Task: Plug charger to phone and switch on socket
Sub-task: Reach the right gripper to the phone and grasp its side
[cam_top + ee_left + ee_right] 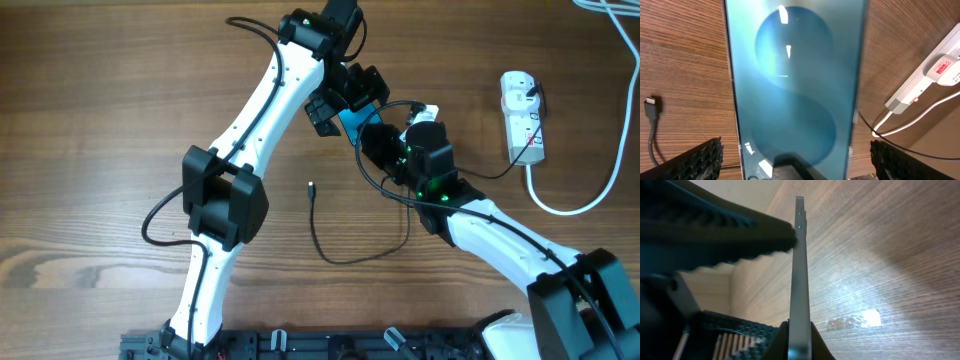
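The phone has a turquoise screen and is held tilted, screen up, above the table. My right gripper is shut on its lower end; the right wrist view shows the phone edge-on between the fingers. My left gripper is open, and its two fingers straddle the phone without touching it. The charger lies loose on the table, its connector pointing away from me; it also shows in the left wrist view. The socket lies at the right, with a white plug in it.
The thick white cord loops from the socket toward the right edge and the top right corner. The socket with its red mark shows at the right of the left wrist view. A black finger of my left gripper is close to the phone.
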